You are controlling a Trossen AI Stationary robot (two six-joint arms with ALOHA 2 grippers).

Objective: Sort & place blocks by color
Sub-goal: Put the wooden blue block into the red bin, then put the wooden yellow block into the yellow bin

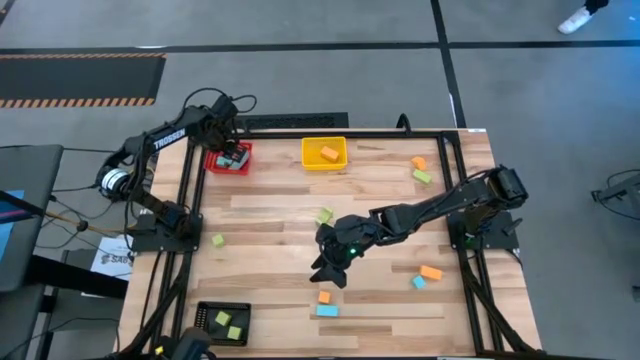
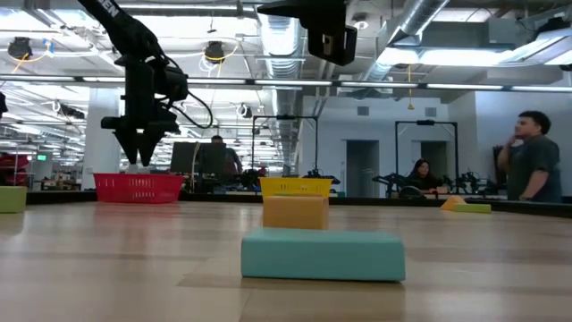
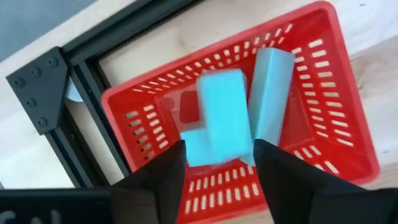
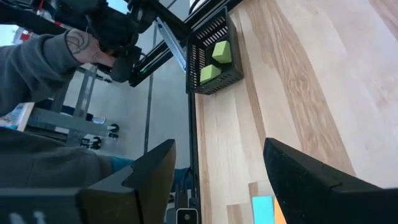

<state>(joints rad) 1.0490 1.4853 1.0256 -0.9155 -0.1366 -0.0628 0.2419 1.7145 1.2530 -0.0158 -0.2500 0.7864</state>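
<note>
My left gripper [image 3: 219, 150] hangs open above the red basket [image 3: 323, 134] at the table's far left corner. Light blue blocks [image 3: 221, 115] lie inside the basket; one longer bar [image 3: 270, 93] leans among them. My right gripper [image 1: 330, 272] is open above the table's middle, near the near edge, well above and a little behind an orange block [image 1: 323, 297] and a light blue bar [image 1: 327, 311]. In the low view that bar [image 2: 322, 255] lies in front of the orange block [image 2: 295, 213]. The right wrist view shows their tips [image 4: 262, 208] between the spread fingers.
A yellow tray [image 1: 308, 160] at the far edge holds an orange block [image 1: 328, 153]. A black tray [image 1: 205, 325] at the near left corner holds green blocks [image 4: 214, 59]. Loose green, orange and blue blocks lie scattered [image 1: 325, 215] [image 1: 217, 241] [image 1: 431, 272] [image 1: 419, 170]. A person's arm [image 4: 74, 53] shows beyond the near left corner.
</note>
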